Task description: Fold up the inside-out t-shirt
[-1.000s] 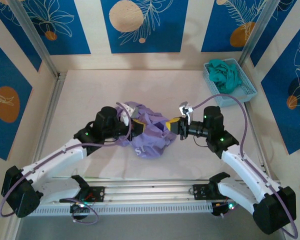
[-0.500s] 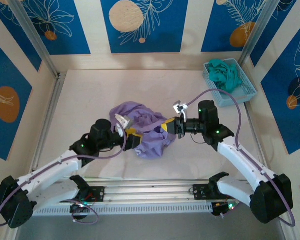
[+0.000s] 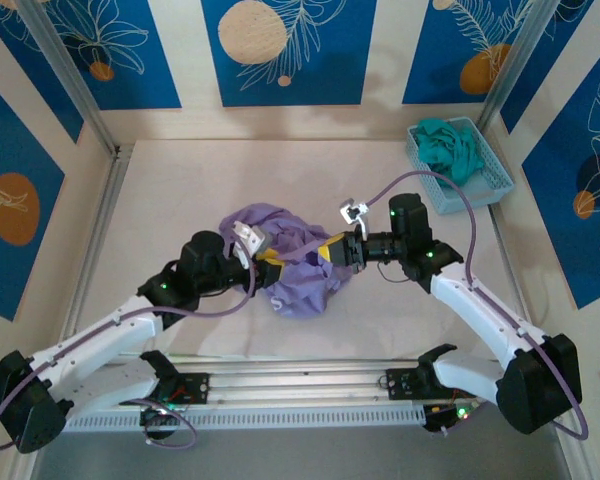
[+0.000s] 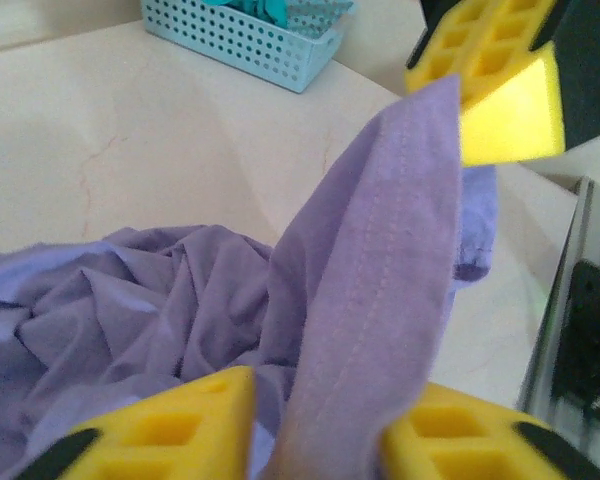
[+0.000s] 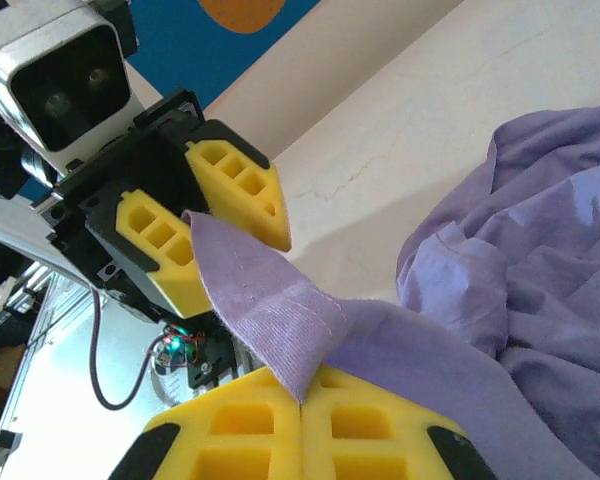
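The inside-out t-shirt (image 3: 298,270) is a crumpled lavender heap in the middle of the table. A stitched hem strip (image 4: 380,250) of it runs taut between my two grippers. In the top view my left gripper (image 3: 270,267) sits at the heap's left side and my right gripper (image 3: 332,251) at its right. My left gripper (image 4: 320,425) has the strip's lower end between its yellow fingers (image 4: 170,425). My right gripper (image 5: 300,420) is shut on the other end, pads pressed together. It faces my left gripper (image 5: 205,215).
A light blue basket (image 3: 485,172) holding a teal garment (image 3: 448,145) stands at the back right; its perforated wall (image 4: 250,45) shows beyond the shirt. Metal rails run along the table's left, right and near edges.
My left gripper let go, shifted slightly toward the near edge and is closing again on the hem. My right gripper moved left with the shirt edge in it.
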Robot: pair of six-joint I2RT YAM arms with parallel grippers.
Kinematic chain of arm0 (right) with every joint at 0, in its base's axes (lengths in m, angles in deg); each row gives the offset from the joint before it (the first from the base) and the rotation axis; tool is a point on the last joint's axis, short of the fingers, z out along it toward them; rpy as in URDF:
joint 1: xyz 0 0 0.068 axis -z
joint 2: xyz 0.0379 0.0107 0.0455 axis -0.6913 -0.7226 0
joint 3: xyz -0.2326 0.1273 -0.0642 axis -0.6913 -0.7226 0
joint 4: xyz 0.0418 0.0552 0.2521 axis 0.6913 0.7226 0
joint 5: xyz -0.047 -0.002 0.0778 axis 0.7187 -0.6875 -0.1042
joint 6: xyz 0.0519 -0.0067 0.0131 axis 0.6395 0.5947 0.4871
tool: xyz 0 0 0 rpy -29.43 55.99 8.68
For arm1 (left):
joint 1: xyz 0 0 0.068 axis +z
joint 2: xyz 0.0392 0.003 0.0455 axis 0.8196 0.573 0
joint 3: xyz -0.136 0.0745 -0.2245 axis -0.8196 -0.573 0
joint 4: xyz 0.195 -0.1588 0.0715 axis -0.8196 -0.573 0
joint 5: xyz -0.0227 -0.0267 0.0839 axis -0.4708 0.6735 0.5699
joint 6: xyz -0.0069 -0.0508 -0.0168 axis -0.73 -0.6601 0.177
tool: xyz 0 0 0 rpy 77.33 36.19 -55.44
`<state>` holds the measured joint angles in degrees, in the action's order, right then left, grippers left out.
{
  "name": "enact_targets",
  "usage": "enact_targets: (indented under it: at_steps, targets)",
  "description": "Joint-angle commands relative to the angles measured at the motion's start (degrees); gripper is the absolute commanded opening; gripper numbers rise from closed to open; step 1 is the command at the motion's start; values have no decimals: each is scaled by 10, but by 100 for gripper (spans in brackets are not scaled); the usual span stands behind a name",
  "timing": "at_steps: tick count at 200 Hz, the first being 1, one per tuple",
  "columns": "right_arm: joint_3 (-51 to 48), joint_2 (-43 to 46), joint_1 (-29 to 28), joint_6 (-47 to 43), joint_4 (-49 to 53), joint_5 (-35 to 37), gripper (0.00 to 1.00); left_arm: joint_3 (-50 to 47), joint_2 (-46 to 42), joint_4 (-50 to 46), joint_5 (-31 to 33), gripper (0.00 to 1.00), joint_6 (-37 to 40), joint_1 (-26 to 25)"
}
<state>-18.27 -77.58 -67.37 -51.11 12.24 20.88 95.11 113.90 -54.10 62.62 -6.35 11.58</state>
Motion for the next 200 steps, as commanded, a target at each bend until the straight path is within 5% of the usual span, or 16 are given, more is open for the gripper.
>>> enact_targets:
  at_steps: [1, 27, 47, 101, 200]
  targets:
    - [22, -6, -2, 0, 27, -6, 0, 31, 13, -9, -11, 14, 12, -6]
    - [71, -29, 4, 40, 163, 233, 10, 46, 14, -18, 2, 0, -22, -7]
    - [68, -26, -5, 30, 205, 321, 23, 43, 6, 13, -10, 0, -77, -7]
    - [-1, 29, -9, 32, 137, 221, 39, 63, 22, 17, -25, 0, -117, -7]
    - [-39, 17, -32, 92, 44, 166, 46, 67, 30, 10, -18, 0, -106, -7]
